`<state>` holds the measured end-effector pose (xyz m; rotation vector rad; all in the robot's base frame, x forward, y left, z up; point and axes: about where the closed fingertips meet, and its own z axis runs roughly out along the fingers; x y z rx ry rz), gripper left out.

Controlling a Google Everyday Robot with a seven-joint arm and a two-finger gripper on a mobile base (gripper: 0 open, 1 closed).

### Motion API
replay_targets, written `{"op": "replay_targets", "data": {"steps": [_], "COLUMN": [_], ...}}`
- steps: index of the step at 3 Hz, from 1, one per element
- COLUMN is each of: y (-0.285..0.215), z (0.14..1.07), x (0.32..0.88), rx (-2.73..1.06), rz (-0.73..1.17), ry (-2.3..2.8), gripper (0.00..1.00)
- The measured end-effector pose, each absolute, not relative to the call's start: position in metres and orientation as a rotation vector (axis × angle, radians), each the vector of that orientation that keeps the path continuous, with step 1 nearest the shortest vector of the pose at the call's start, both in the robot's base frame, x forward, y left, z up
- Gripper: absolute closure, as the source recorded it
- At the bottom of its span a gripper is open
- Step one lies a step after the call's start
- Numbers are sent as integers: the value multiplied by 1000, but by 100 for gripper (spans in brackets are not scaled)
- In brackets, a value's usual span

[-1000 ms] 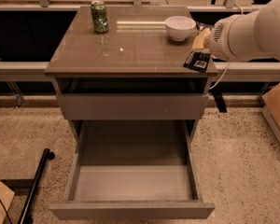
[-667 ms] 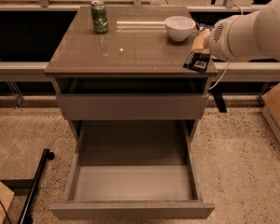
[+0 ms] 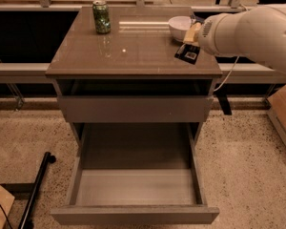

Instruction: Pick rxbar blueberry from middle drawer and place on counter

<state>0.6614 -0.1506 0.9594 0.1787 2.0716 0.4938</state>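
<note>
The rxbar blueberry point(image 3: 188, 54), a dark flat bar with white print, hangs tilted just above the right part of the counter point(image 3: 133, 51). My gripper point(image 3: 190, 43) comes in from the right on the white arm and is shut on the bar's upper end, next to a white bowl. The middle drawer point(image 3: 133, 214) is pulled fully out below, and its light grey floor holds nothing.
A green can point(image 3: 101, 17) stands at the counter's back left. A white bowl point(image 3: 178, 26) sits at the back right, right behind the bar. A shut grey drawer front point(image 3: 136, 109) sits above the open drawer. A cardboard box point(image 3: 283, 113) stands at the right, a black pole point(image 3: 35, 190) at lower left.
My gripper has moved a little to the left and inward over the counter with the bar in it. The can, the bowl and the drawer have not moved.
</note>
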Motion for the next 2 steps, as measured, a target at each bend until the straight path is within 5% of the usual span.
{"op": "replay_targets", "data": {"steps": [2], "y": [-113], "z": [919], "x": [721], "rx": [147], "rz": [560], "ry": [2102], "gripper": [60]}}
